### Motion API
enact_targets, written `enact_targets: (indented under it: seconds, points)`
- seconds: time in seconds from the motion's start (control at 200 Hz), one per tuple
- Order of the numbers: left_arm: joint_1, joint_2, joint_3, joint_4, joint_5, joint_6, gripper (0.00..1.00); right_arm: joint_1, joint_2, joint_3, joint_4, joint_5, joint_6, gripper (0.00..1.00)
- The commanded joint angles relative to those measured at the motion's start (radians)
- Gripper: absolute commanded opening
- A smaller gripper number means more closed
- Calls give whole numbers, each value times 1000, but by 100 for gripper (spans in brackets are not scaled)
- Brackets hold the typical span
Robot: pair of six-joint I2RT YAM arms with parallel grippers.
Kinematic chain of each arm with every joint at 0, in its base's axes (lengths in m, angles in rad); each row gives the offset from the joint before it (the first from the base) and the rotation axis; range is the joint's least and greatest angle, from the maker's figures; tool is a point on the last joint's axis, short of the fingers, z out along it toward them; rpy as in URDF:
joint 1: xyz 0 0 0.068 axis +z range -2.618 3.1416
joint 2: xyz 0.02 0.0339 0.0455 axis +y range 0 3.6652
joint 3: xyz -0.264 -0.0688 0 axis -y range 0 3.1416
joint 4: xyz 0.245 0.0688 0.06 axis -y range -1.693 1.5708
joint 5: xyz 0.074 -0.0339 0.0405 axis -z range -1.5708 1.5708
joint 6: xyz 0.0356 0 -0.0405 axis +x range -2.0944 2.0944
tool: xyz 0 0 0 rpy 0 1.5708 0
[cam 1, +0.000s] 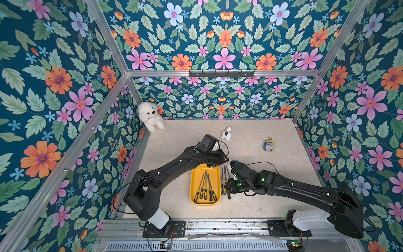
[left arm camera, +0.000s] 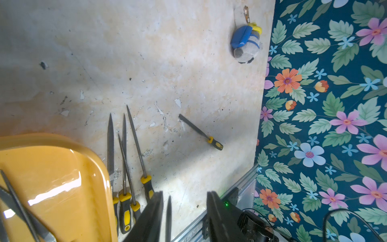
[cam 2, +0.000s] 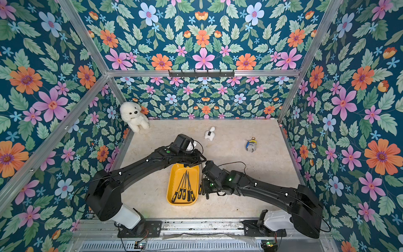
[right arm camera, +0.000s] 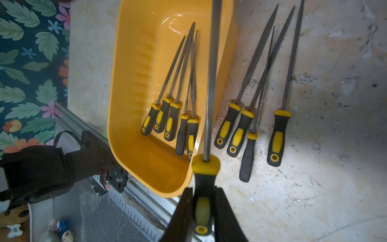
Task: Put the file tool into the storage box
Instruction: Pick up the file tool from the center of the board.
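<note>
The yellow storage box (cam 1: 196, 174) (right arm camera: 134, 62) lies between the arms with several yellow-and-black files (cam 1: 205, 187) inside. My right gripper (right arm camera: 204, 209) (cam 1: 228, 192) is shut on one file's handle (right arm camera: 205, 180). That file's shaft (right arm camera: 212, 83) runs above the box's rim, between the box and several loose files (right arm camera: 251, 125) (cam 1: 223, 181) on the table. My left gripper (left arm camera: 184, 218) (cam 1: 221, 162) hangs at the box's far end. Its jaws stand apart, with a thin file tip (left arm camera: 168, 218) between them close to one finger (left arm camera: 150, 215).
A single file (left arm camera: 201, 132) lies alone farther out on the table. A white plush dog (cam 1: 150, 116) sits in the far left corner. A small white toy (cam 1: 226, 133) and a blue-grey keychain toy (cam 1: 268, 145) lie toward the back.
</note>
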Motion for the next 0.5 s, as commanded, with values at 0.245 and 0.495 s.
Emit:
enact_targets:
  seconds: [0.245,0.495]
  points:
    - [1,43,-20,-22,-2,28,7,1,16,13,20,-12,-22,8]
    - [1,32,-5,-74,-22,69,0,0,11,2,23,-3,-19,19]
